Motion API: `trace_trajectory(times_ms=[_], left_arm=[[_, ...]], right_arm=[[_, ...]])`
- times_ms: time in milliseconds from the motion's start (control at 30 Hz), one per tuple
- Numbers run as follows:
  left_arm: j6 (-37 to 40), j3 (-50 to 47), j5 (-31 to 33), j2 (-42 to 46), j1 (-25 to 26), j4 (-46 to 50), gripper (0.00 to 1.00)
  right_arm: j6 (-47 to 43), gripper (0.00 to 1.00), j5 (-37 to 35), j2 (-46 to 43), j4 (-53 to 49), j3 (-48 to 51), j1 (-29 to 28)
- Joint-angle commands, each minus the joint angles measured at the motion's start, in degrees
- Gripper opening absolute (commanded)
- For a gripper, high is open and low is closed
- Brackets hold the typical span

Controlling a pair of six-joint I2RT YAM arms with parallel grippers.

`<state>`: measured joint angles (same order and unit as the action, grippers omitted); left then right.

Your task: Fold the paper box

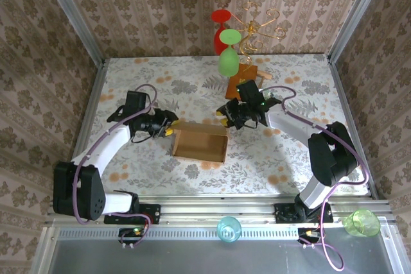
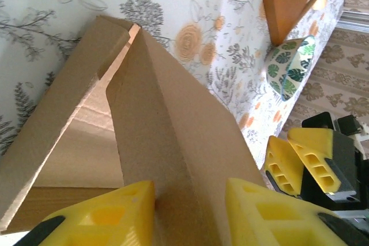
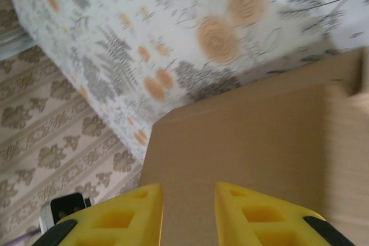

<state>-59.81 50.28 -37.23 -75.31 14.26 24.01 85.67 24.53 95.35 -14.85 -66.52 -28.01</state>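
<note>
The left fingers point(image 2: 115, 214) are opening around the paper box point(image 1: 200, 144) wall; keep it upright while the right fingers point(image 3: 138, 217), grip unclear, crease squarely.

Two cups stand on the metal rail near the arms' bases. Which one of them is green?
The cup at the right end of the rail is green. The other cup, near the rail's middle, is pale blue.

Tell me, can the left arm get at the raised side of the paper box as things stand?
Probably yes: the left gripper is right at the paper box, whose cardboard fills the gap between its fingers, and nothing stands in the way. It is opening, not clamping the cardboard.
</note>
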Motion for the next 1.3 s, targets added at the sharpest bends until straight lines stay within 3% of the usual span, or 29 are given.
trace_trajectory(times_ms=[0,267,500,900,1267], left_arm=[[0.29,1.83,-0.30,-0.89,0.24,1.41,0.37],[-0.18,0.76,-0.74,-1.48,0.24,0.00,0.37],[0.05,1.40,-0.74,-3.10,0.16,-0.61,0.39],[0.05,2.42,-1.44,-6.95,0.61,-3.28,0.39],[-1.80,2.45,-1.88,-8.01,2.73,-5.54,0.39]], right_arm=[[-4.94,0.32,1.64,1.21,-8.50,-2.98,0.45],[-10.38,0.41,1.11,-1.83,-11.40,0.93,6.15],[-12.06,0.43,1.10,-3.56,-12.88,3.06,7.77],[-2.87,0.46,4.98,-4.87,-3.59,9.74,6.51],[3.50,0.46,5.06,-4.33,0.70,9.35,3.76]])
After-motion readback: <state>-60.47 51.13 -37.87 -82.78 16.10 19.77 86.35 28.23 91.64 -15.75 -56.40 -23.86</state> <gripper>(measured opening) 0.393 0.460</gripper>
